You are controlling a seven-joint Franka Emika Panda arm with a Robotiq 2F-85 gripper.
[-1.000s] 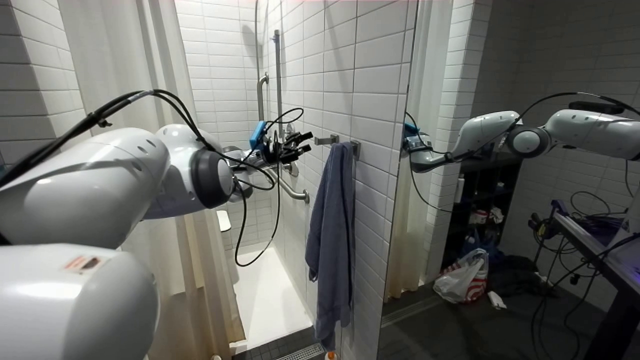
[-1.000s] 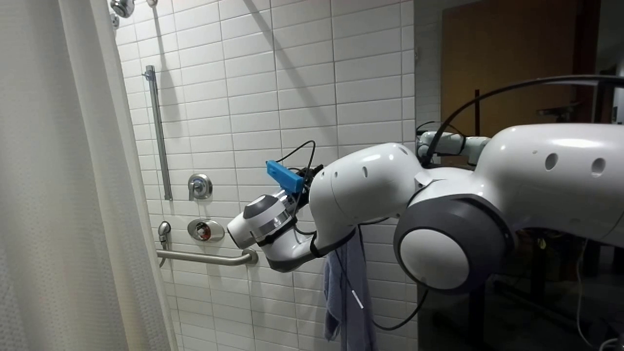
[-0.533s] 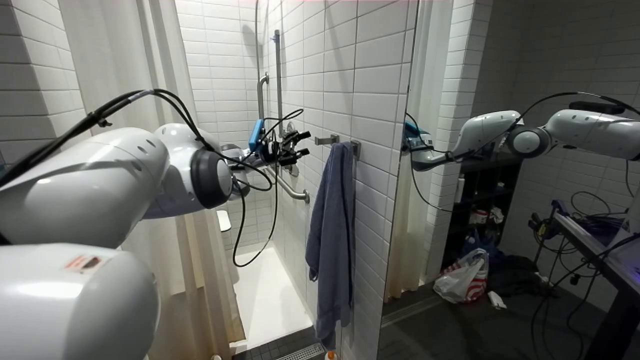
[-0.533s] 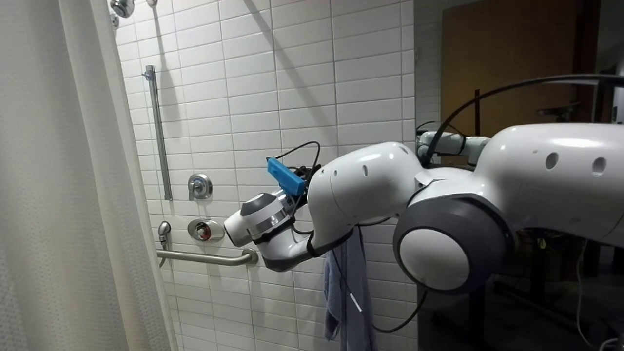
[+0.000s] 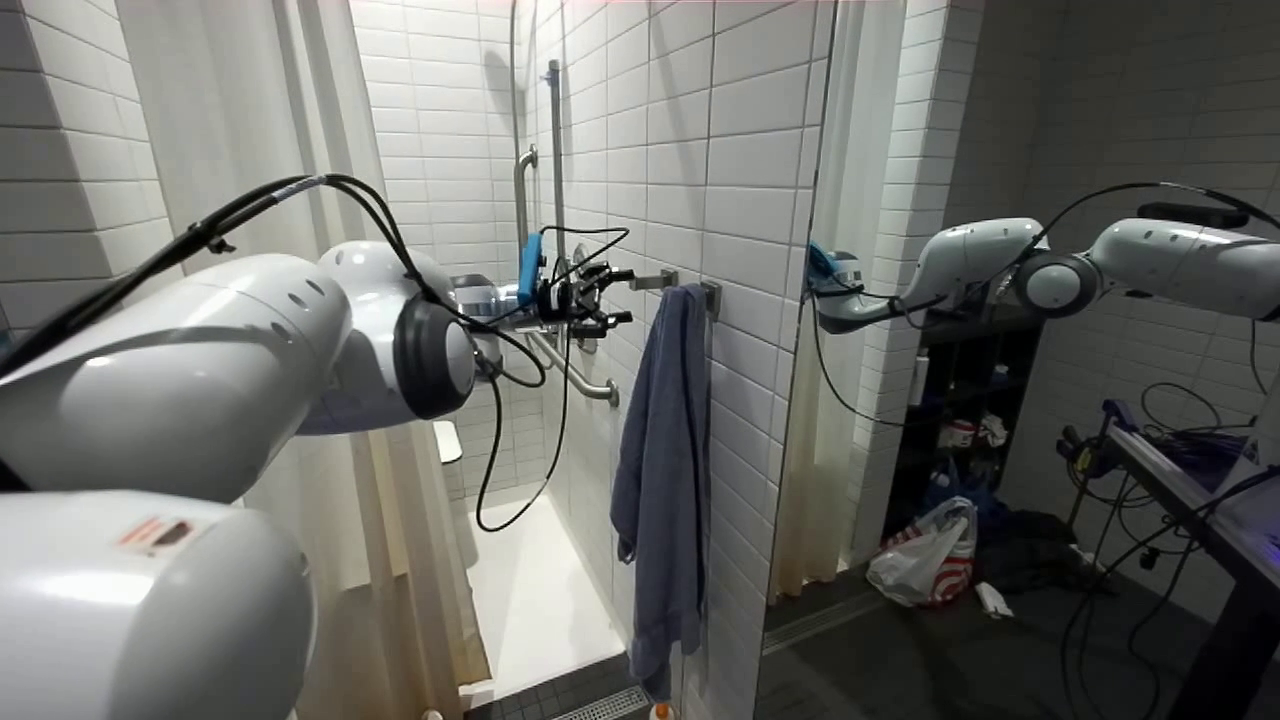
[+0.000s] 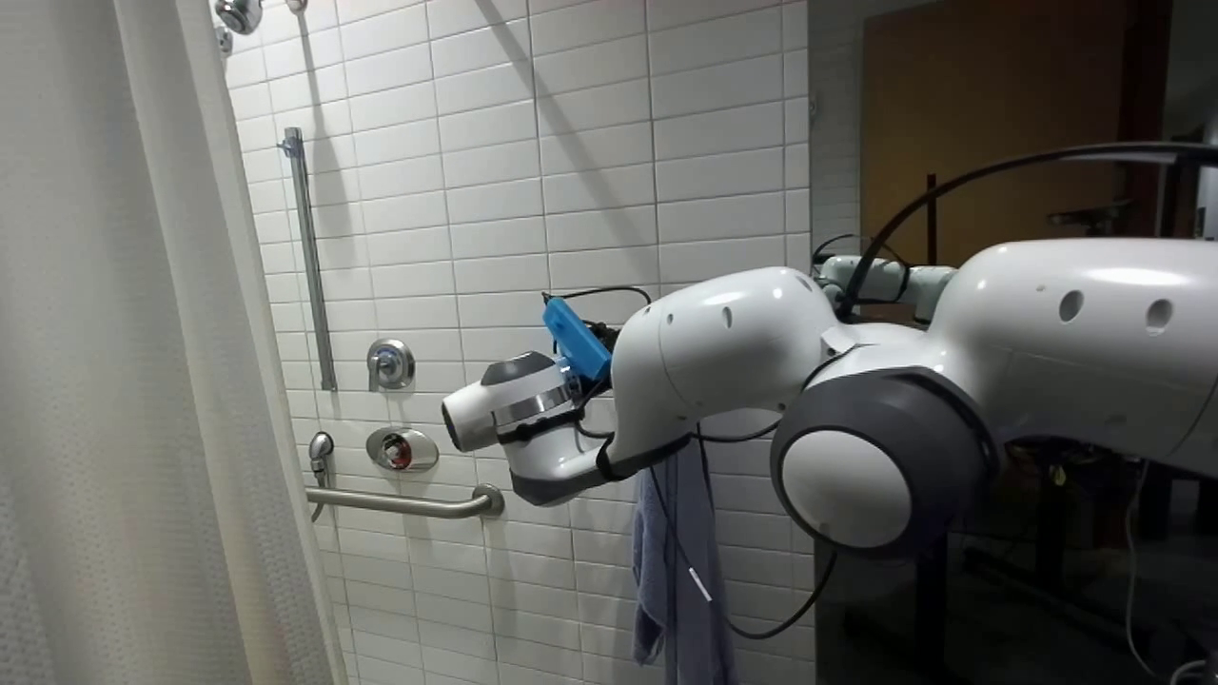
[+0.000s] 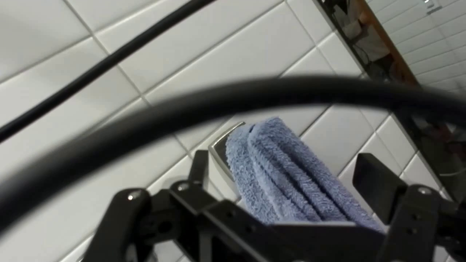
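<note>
A blue towel [image 5: 660,450] hangs from a metal wall hook [image 5: 655,281] on the white tiled wall. The towel also shows in an exterior view [image 6: 680,571], partly behind the arm. My gripper [image 5: 623,297] is open and empty, at about the hook's height and just in front of it, apart from the towel. In the wrist view, the gripper [image 7: 287,174] has its black fingers spread on either side of the towel's folded top [image 7: 276,163], which lies beyond them. The hook plate [image 7: 226,147] shows at the towel's edge. In an exterior view the fingers are mostly hidden behind the arm.
A metal grab bar [image 5: 582,378] and a shower valve [image 6: 390,365] are on the tiled wall. A pale shower curtain [image 6: 143,362] hangs beside the arm. A mirror [image 5: 1000,420] adjoins the towel wall. A black cable [image 7: 233,100] crosses the wrist view.
My gripper has moved slightly toward the hook and towel and has turned, with its blue camera mount now more upright in an exterior view. The fingertips look farther apart. The towel has not moved.
</note>
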